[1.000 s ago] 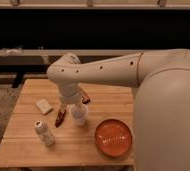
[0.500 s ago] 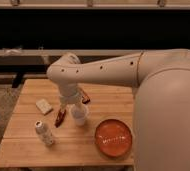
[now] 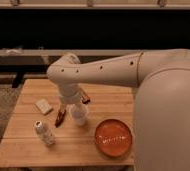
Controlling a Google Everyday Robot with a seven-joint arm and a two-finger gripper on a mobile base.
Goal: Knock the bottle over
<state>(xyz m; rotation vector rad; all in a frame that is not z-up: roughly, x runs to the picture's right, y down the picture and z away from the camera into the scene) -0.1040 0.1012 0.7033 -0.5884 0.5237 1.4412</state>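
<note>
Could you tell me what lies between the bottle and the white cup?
In the camera view, a small brown packet lies between bottle and cup; the end effector sits just above the cup.

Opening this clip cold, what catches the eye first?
The big white arm fills the right side and bends down over the wooden table, its gripper hanging mid-table right by the white cup. The bright orange-red bowl sits front right. The small clear bottle stands apart at the front left.
</note>
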